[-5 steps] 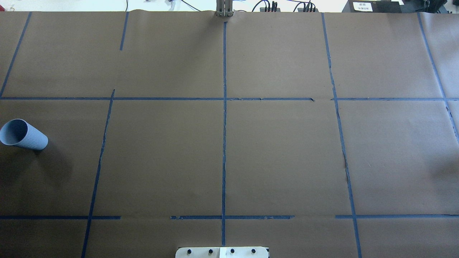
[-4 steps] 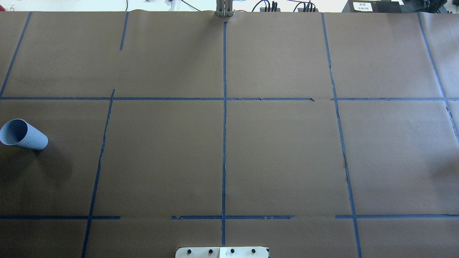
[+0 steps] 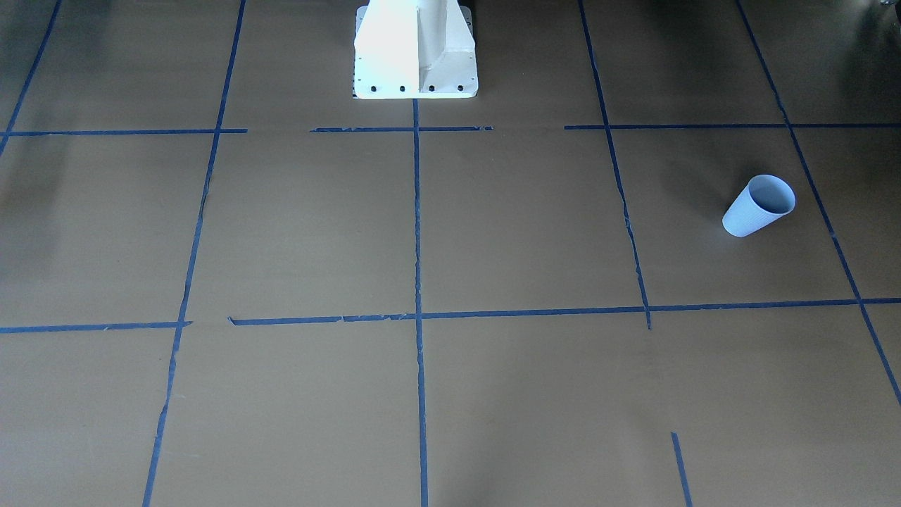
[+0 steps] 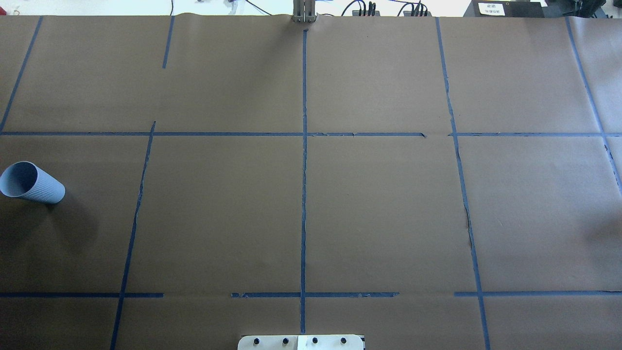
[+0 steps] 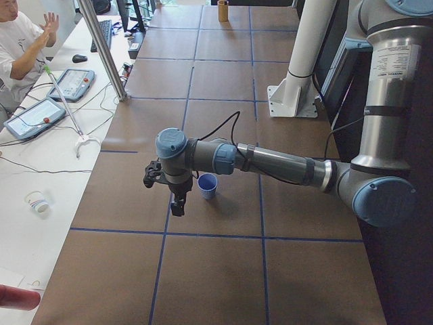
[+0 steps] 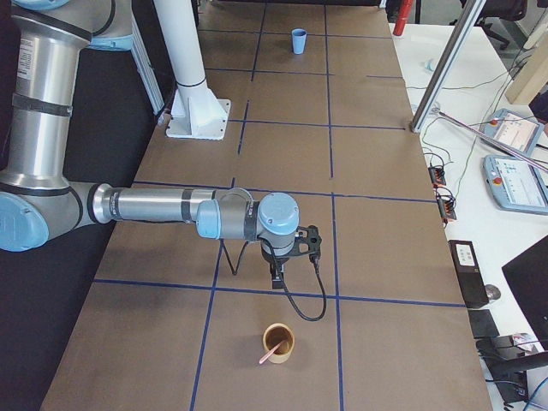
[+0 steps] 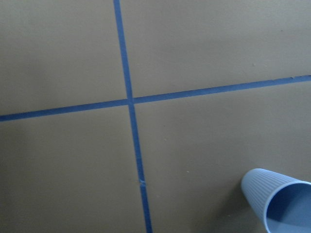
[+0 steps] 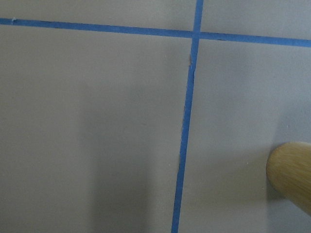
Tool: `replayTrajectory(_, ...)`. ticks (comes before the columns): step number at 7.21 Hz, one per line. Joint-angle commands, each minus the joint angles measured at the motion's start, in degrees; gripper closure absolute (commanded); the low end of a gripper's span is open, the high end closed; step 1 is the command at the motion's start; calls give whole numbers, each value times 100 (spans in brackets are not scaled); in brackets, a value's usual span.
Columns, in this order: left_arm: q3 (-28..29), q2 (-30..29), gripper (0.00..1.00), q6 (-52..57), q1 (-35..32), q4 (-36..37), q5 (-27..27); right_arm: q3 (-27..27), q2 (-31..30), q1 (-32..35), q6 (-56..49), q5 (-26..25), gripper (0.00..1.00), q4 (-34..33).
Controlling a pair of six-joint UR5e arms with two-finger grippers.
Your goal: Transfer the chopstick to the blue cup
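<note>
Now | chopstick in tan cup | blue cup upright | L hand, R hand: empty, can't tell if open or closed

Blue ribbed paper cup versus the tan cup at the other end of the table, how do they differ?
Contents: the pale blue ribbed paper cup is empty, while the tan cup holds a pinkish chopstick leaning on its rim. Surface: the blue cup has fine vertical ribs; the tan cup looks smooth. Both stand upright, mouths up, on the brown paper-covered table.
</note>
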Motion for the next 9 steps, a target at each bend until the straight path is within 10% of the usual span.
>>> replayTrajectory(1,61,36,0,44,23,-21,82,-6,0,0,-10,11,0,0)
replayTrajectory(9,26,168,0,-840,574,-783,-577,11,0,0,16,37,0,9)
